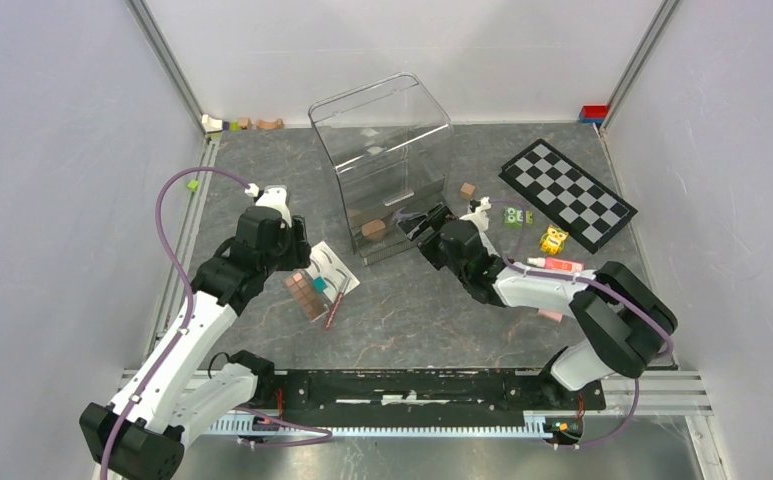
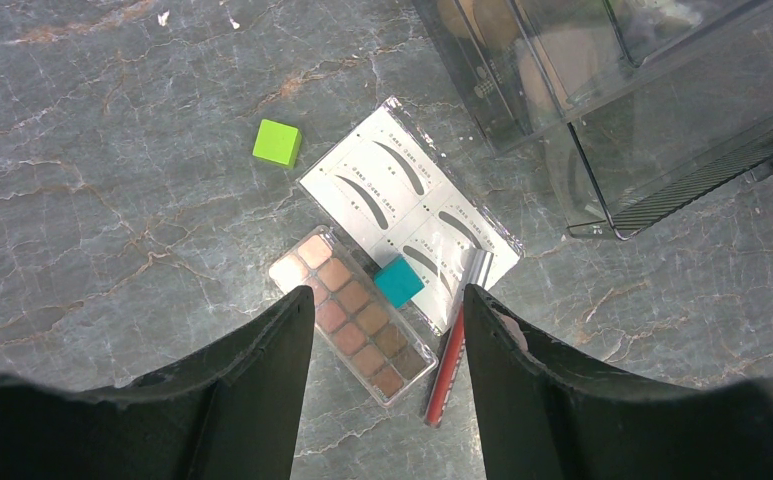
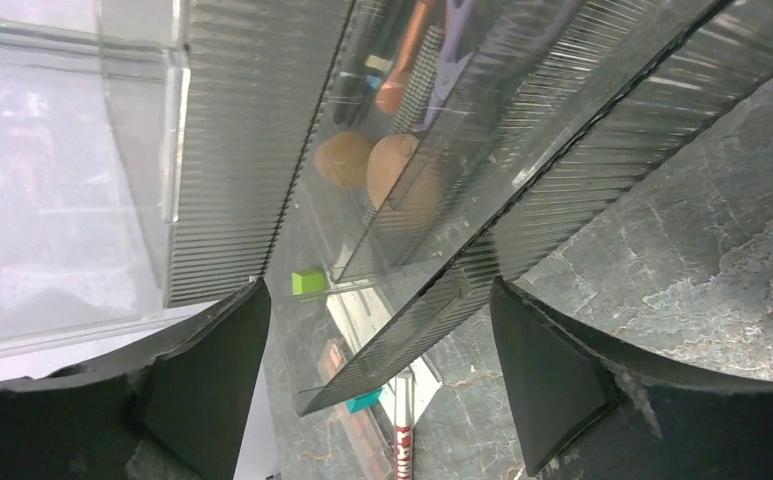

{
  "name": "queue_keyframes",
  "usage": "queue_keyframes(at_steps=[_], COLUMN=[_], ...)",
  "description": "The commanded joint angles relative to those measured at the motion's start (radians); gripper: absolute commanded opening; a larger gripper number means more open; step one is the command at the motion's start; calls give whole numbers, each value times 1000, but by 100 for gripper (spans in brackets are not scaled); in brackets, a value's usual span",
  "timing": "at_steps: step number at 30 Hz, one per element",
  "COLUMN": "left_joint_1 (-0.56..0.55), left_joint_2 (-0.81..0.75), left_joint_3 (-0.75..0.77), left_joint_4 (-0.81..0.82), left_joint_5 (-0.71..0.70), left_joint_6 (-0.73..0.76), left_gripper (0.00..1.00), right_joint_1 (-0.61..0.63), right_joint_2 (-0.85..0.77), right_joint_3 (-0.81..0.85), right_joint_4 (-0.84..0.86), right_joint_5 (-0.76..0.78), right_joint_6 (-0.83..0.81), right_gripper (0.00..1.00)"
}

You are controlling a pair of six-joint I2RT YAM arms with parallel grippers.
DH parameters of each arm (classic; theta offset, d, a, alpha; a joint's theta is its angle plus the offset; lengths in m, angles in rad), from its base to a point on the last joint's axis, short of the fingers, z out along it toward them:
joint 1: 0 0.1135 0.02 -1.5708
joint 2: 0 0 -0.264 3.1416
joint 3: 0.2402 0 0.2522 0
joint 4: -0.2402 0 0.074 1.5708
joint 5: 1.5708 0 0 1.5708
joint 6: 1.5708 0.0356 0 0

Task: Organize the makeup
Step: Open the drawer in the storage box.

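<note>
Top external view: tall clear acrylic organiser [image 1: 382,160] stands mid-worktop, right jaws wide and empty at its lower tray. Left jaws, partly spread and empty, hang over white eyebrow card [image 2: 407,195], brown eyeshadow palette [image 2: 352,315] and red pencil [image 2: 449,365]; closing now would not touch the teal cube [image 2: 399,281] lying on the card.

The grey marbled table [image 1: 262,180] carries a clear organizer [image 1: 387,150] near its middle and a checkerboard [image 1: 566,193] toward the right wall. Left of the organizer lie an eyebrow card [image 2: 402,190], an eyeshadow palette [image 2: 352,315] just beside it, a red pencil [image 2: 450,365] and a green cube [image 2: 276,142].
</note>
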Motion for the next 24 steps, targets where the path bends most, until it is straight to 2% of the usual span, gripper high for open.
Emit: queue_keyframes(at_steps=[1, 8, 12, 17, 24], left_joint_1=[3, 3, 2, 3, 3], left_joint_2=[-2, 5, 4, 3, 3], left_joint_3=[9, 10, 11, 11, 11], left_joint_4=[38, 38, 38, 38, 39], left_joint_5=[17, 22, 21, 18, 19], left_joint_6=[40, 40, 40, 40, 40], left_gripper=[63, 63, 63, 63, 63], right_joint_1=[8, 11, 11, 11, 11], right_joint_2=[42, 50, 22, -29, -104], right_joint_3=[57, 24, 4, -26, -84], right_joint_4=[-106, -43, -28, -21, -33], right_joint_5=[32, 27, 40, 59, 72], right_joint_6=[48, 52, 33, 16, 6], right_gripper=[83, 60, 51, 35, 32])
